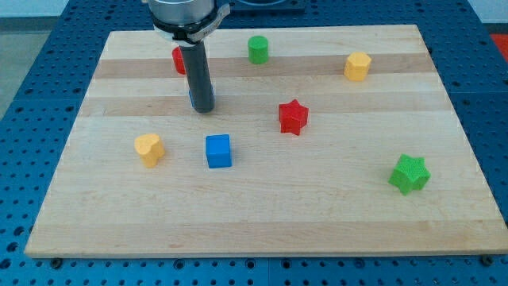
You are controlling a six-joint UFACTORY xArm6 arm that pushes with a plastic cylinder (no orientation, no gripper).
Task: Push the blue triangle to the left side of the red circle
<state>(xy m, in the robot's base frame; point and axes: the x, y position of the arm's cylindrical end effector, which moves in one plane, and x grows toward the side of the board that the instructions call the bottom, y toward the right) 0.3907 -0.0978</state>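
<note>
My tip (202, 108) rests on the wooden tabletop (333, 199), just below a partly hidden red block (178, 60) and above the blue cube (218, 151). Right of my tip: red star (293, 117). Left of the cube: yellow heart (148, 148).

The red circle (178, 60) sits near the view's top left of the wooden counter (262, 222), a short red block mostly hidden behind the dark rod, so only its left edge shows and its round shape cannot really be confirmed. The only blue block (218, 151) in full view looks like a cube standing flat, not clearly a triangle; it lies well below the red one, toward the view's bottom and slightly right.
</note>
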